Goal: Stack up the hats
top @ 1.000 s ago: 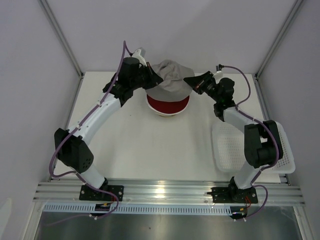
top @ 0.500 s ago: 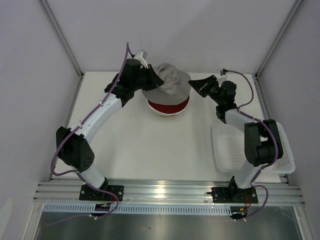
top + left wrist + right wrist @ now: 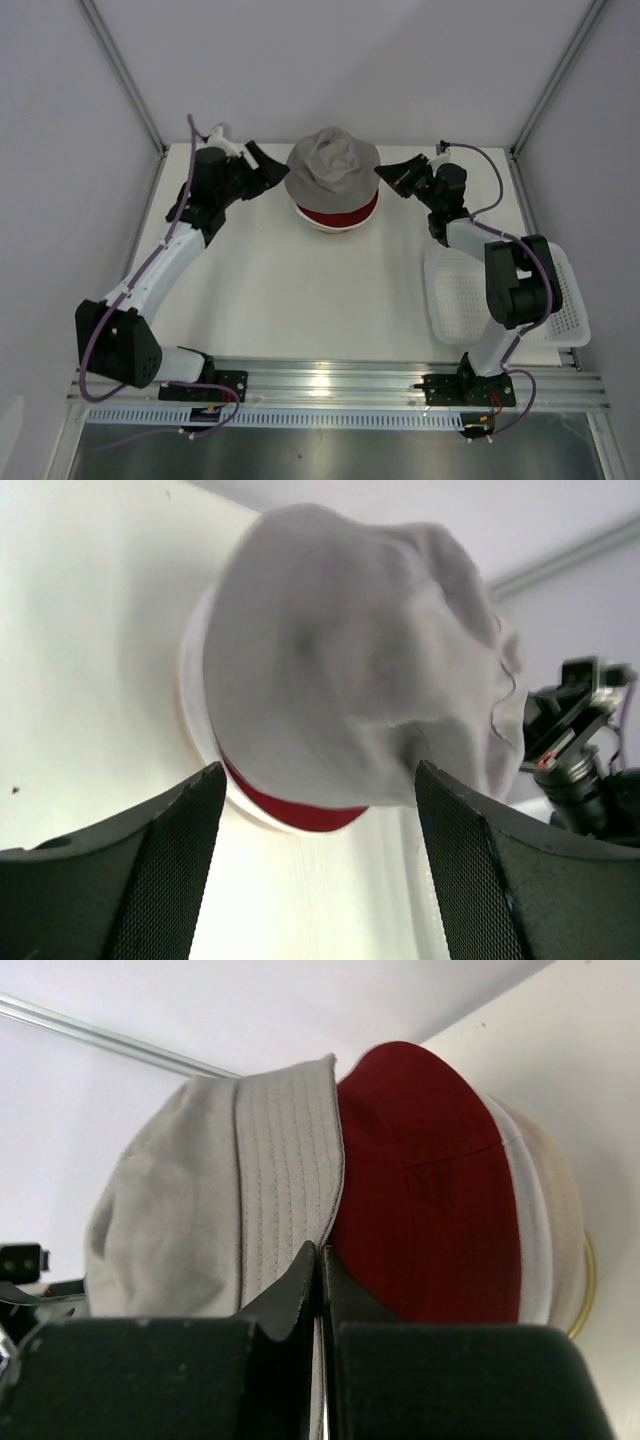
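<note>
Arms point(image 3: 170, 255) flank grey hat point(image 3: 332, 165) — left end effector point(image 3: 265, 166) splayed, right end effector point(image 3: 388, 171) clenched.

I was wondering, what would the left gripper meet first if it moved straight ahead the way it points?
Most likely the grey hat, which sits dead ahead of the open left gripper, though depth is unclear.

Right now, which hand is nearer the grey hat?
Right. The right hand, shut, has its tips at the brim of the grey hat; the left hand, open, sits clear off its other side.
</note>
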